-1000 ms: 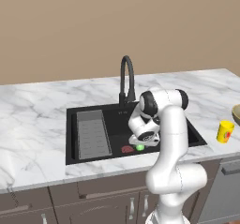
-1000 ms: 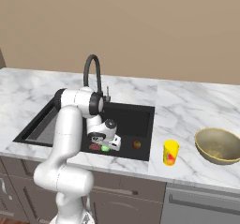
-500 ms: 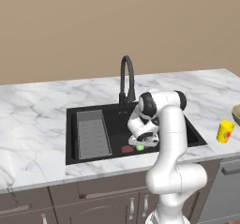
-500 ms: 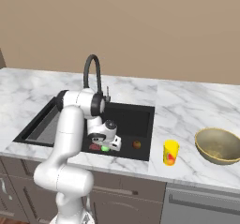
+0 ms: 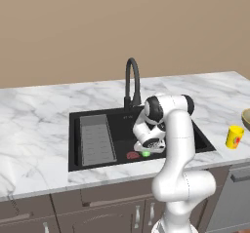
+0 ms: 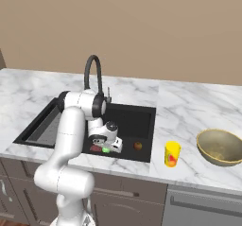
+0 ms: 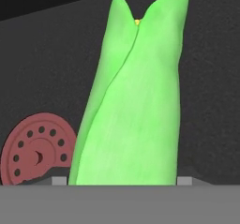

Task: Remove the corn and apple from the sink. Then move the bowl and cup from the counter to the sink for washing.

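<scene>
The jaws straddle the corn (image 7: 133,101) on the sink (image 5: 205,140) floor near the front wall; whether they grip it I cannot tell. 1 red drain disc (image 7: 37,148) lies just beside. The gripper (image 5: 146,152) points steeply down, elbow bent above the basin.
</scene>
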Robot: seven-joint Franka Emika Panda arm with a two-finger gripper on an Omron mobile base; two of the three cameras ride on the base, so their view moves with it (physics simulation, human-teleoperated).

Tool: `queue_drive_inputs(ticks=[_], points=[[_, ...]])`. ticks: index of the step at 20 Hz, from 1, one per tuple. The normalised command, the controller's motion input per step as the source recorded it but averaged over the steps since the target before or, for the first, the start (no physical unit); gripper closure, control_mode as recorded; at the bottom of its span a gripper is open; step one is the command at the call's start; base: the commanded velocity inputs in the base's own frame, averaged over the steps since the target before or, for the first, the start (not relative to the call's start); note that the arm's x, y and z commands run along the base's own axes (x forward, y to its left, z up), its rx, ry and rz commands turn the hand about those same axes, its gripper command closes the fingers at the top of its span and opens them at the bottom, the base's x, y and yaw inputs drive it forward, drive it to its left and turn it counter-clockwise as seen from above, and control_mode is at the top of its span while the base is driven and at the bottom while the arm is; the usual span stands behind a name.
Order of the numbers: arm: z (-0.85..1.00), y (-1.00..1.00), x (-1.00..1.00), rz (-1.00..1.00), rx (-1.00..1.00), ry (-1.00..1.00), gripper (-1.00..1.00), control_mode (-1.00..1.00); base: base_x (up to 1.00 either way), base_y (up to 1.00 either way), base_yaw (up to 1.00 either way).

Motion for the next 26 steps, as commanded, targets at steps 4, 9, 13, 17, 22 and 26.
queue_drive_inputs(ticks=[4, 9, 13, 17, 22, 26], points=[[-0.01, -0.03, 0.0, 0.0, 0.0, -0.02, 1.0, -1.0, 0.0, 0.0, 0.0], [0.01, -0.03, -0.02, 0.0, 0.0, -0.08, 1.0, -1.0, 0.0, 0.0, 0.0], [0.04, -0.08, -0.05, 0.0, 0.0, -0.11, 1.0, -1.0, 0.0, 0.0, 0.0], [0.05, -0.1, -0.06, 0.0, 0.0, -0.11, 1.0, -1.0, 0.0, 0.0, 0.0], [0.04, -0.12, -0.07, 0.0, 0.0, -0.06, 1.0, -1.0, 0.0, 0.0, 0.0], [0.1, -0.09, -0.07, 0.0, 0.0, -0.03, 1.0, -1.0, 0.0, 0.0, 0.0]])
